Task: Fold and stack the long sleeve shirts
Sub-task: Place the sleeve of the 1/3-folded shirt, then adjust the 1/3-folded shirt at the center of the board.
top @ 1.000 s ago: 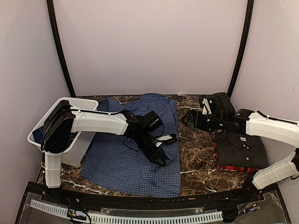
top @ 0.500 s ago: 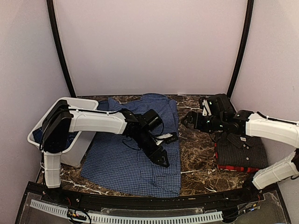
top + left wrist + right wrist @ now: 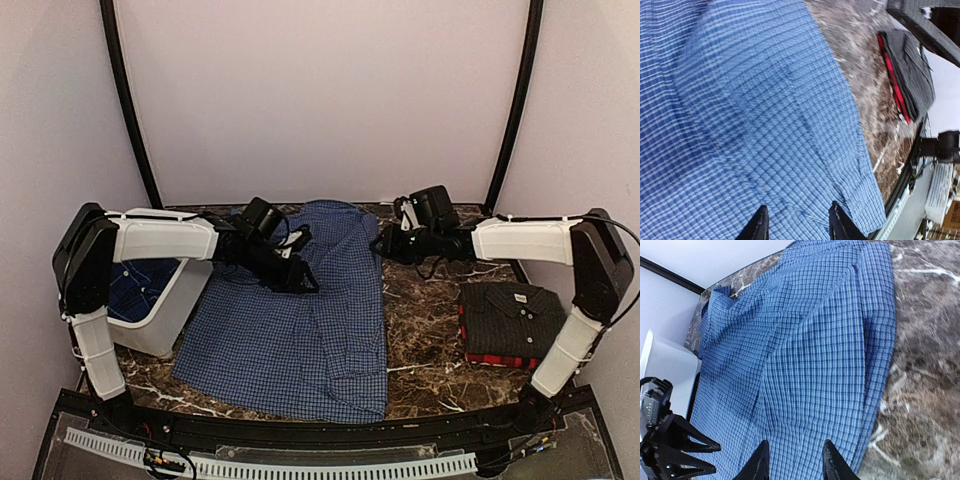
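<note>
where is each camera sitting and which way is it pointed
top external: above and behind the bases, looking down on the table; both arms, left gripper and right gripper show
left wrist: above the blue check shirt, facing the folded stack; its fingertips show
right wrist: above the shirt, facing the white bin; its fingertips and the left gripper show
shared: both wrist views see the shirt

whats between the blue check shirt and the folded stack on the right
Only bare marble tabletop; the top external view shows nothing between the blue check shirt and the folded stack.
</note>
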Available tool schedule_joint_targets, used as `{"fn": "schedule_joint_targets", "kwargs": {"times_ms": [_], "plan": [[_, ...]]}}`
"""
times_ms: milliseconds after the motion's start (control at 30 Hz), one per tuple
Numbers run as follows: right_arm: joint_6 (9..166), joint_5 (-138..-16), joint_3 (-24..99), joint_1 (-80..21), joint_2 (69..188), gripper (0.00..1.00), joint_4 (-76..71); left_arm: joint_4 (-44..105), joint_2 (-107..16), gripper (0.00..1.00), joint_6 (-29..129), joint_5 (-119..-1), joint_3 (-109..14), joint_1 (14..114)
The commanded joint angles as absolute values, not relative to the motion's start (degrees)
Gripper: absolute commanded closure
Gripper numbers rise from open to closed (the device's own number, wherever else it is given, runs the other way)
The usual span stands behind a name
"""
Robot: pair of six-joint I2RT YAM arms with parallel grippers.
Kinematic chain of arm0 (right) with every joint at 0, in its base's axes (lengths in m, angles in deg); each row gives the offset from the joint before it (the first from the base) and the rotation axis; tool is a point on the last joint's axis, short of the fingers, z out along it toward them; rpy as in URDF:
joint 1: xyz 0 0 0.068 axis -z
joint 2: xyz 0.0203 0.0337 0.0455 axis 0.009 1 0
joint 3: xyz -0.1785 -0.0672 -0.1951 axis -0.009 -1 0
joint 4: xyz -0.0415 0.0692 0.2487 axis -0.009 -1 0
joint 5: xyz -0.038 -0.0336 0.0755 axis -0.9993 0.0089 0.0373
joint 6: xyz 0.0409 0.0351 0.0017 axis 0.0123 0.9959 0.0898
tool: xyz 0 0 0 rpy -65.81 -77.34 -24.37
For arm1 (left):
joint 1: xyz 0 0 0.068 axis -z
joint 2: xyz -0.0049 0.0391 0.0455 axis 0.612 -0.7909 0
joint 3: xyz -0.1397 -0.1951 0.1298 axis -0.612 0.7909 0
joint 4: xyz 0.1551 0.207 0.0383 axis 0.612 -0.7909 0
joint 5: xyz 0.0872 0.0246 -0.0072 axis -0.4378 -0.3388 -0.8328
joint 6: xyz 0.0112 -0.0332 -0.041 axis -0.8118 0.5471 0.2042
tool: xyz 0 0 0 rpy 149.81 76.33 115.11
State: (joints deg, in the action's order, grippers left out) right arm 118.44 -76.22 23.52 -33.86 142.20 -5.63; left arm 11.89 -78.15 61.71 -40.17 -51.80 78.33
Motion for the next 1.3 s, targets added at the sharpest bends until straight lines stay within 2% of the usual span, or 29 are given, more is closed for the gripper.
{"fn": "schedule_joint_targets", "kwargs": {"times_ms": [0, 400, 633, 867, 1033, 1267], "plan": [[116.6, -70.1, 31.7, -31.7, 151.0, 0.69, 1.0, 17.5, -77.2, 0.6, 69.1, -45.7, -50.4, 74.1], [115.9, -63.9, 52.2, -28.5, 170.7, 0.74, -0.2, 15.1, -92.7, 0.6, 70.2, -47.3, -68.4, 70.4], [115.6, -62.9, 57.9, -27.5, 175.5, 0.73, -1.6, 16.0, -97.8, 0.53, 72.5, -46.0, -71.6, 70.4], [113.8, -63.9, 57.5, -25.0, 175.6, 0.57, -1.8, 17.9, -99.7, 0.5, 75.9, -43.7, -71.6, 70.5], [113.3, -61.6, 59.4, -23.7, 178.3, 0.56, -4.0, 19.7, -100.7, 0.51, 78.9, -42.0, -71.8, 70.9], [112.2, -61.3, 62.0, -23.6, 181.1, 0.55, -5.9, 20.8, -101.7, 0.62, 82.1, -41.3, -72.6, 71.6]]}}
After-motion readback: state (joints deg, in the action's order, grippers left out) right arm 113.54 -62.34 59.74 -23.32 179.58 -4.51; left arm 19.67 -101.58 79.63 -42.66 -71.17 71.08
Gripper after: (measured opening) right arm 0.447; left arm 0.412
